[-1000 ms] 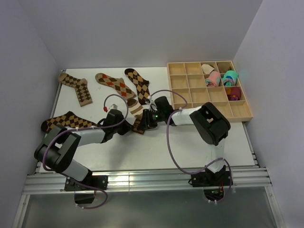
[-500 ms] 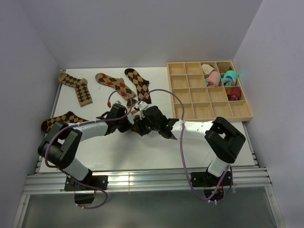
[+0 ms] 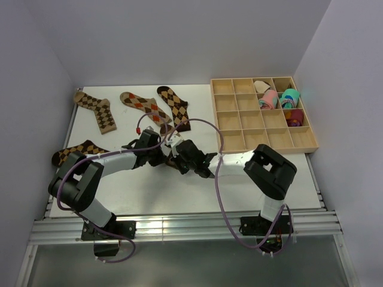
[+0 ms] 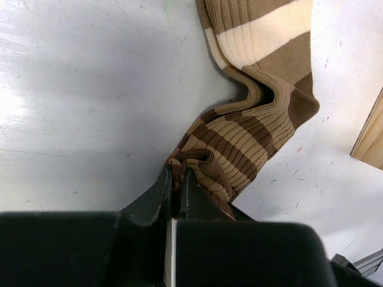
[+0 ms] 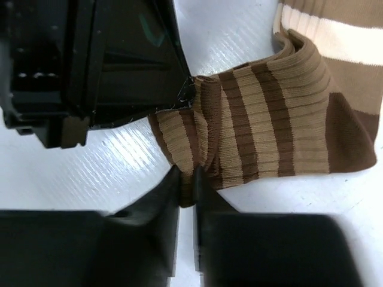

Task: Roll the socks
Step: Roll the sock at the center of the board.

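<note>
The brown-and-cream striped sock (image 4: 239, 143) lies bunched on the white table between my two grippers. My left gripper (image 4: 178, 173) is shut on a fold at the sock's end. My right gripper (image 5: 187, 176) is shut on the striped sock's (image 5: 269, 125) edge close beside it, facing the left gripper's fingers (image 5: 173, 89). From above, both grippers (image 3: 163, 154) (image 3: 178, 160) meet mid-table and hide most of that sock. Argyle socks lie flat at the back (image 3: 96, 109) (image 3: 145, 107) (image 3: 175, 106) and at the left (image 3: 81, 150).
A wooden compartment tray (image 3: 261, 139) stands at the back right, holding pink (image 3: 269, 98) and teal (image 3: 290, 97) rolled bundles. Its corner (image 4: 371, 143) shows just right of the striped sock. The table's left edge lies beside the left argyle sock.
The right gripper turned nearly in place; its partly open jaws closed on the striped sock's edge. The left gripper stayed in place, still shut on the sock.
</note>
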Controlling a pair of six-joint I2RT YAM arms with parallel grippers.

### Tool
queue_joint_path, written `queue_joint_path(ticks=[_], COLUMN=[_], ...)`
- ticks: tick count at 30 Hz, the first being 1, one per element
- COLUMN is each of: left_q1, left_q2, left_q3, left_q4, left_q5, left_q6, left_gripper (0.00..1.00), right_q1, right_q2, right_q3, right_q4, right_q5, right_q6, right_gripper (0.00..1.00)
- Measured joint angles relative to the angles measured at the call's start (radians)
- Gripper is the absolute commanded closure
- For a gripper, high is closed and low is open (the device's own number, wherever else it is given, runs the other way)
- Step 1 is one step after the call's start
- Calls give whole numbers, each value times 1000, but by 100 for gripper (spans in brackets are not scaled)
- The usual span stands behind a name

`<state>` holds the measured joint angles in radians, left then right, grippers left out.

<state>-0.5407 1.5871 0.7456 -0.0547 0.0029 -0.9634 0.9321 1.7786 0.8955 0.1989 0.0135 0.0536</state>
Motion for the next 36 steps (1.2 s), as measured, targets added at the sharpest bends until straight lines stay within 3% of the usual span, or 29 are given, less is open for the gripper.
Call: queue_joint_path(ticks=[1, 3, 4, 6, 7, 10, 16, 23, 28, 36], left_q1=[0, 0, 0, 0, 0, 0, 1, 0, 0, 0], left_q2=[0, 0, 0, -9, -20, -78, -246, -402, -410, -318], left_q3=[1, 1, 1, -8, -21, -67, -215, -343, -351, -340], left_q4=[-3, -4, -5, -3, -3, 14, 44, 102, 134, 198], left_q5=[0, -1, -2, -8, -11, -25, -53, -64, -64, -64], left_q6=[1, 1, 1, 1, -2, -26, -80, -142, -153, -160], left_gripper=[96, 89, 78, 66, 52, 38, 27, 24, 24, 30], right_q1=[0, 0, -2, -16, -27, -75, -191, -267, -271, -279], right_q2=[0, 0, 0, 0, 0, 1, 48, 132, 170, 189], right_q3=[0, 0, 0, 0, 0, 0, 0, 2, 2, 7], right_q4=[4, 10, 10, 11, 10, 10, 48, 133, 164, 161], right_q5=[0, -1, -6, -43, -68, -167, -430, -652, -734, -768], right_q6=[5, 19, 29, 57, 76, 153, 348, 581, 708, 782], right_gripper=[100, 100, 100, 100, 100, 100, 100, 100, 100, 100])
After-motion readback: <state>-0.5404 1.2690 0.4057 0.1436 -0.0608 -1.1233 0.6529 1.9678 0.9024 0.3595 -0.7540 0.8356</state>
